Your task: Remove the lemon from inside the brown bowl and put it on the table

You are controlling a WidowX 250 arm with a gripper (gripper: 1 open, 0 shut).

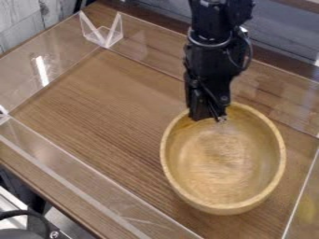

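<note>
Wood-grain table [100, 103], brown bowl [227, 201] — far rim under closed fingers [210, 115]

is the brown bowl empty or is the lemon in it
Looks empty: the brown bowl shows only its smooth pale inside, no lemon visible. The gripper hides a little by the far rim.

The arm is all black, glossy, built of blocky stacked segments, narrowing into a slim dark claw [208, 114] at six o'clock.
</note>
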